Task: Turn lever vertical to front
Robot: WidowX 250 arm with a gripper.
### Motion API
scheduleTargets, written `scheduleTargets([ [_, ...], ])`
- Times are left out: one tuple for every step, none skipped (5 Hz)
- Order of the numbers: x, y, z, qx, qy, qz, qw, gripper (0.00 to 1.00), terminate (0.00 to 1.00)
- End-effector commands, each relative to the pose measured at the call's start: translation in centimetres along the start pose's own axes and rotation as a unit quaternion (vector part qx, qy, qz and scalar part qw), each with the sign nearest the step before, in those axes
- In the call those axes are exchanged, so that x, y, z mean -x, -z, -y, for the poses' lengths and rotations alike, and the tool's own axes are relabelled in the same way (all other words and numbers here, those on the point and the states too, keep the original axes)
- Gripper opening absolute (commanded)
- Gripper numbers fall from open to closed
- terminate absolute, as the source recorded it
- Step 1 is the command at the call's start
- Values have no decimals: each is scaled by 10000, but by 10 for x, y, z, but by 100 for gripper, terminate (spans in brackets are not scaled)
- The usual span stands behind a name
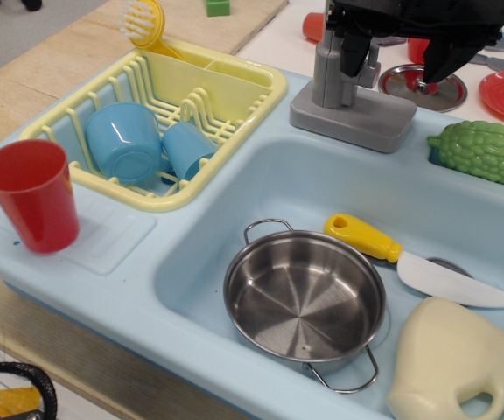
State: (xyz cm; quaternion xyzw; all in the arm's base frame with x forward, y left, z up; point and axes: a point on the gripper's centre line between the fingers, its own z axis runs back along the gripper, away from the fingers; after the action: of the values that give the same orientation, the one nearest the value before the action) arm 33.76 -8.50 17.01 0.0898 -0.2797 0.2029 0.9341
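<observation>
The grey toy tap stands at the sink's back edge, with its squarish post on a flat rectangular base. The lever on top of the post is not visible; it is hidden by the gripper or cut off by the frame's top edge. My black gripper hangs at the top of the view, just right of the post and above the base. Its two fingers stand wide apart and hold nothing.
The blue sink holds a steel pan, a yellow-handled toy knife and a cream jug. A yellow rack with blue cups sits left, a red cup front left, and a green vegetable right.
</observation>
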Motion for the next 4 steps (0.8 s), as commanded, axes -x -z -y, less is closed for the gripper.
scheduleTargets([
  [-17,-8,3,133,63,187,9997,100,0],
  [-19,-6,4,150,67,245,9996,100,0],
  [-19,-3,3,161,40,234,9996,0,0],
  [-15,-6,1,143,-21,228,9996,0,0],
])
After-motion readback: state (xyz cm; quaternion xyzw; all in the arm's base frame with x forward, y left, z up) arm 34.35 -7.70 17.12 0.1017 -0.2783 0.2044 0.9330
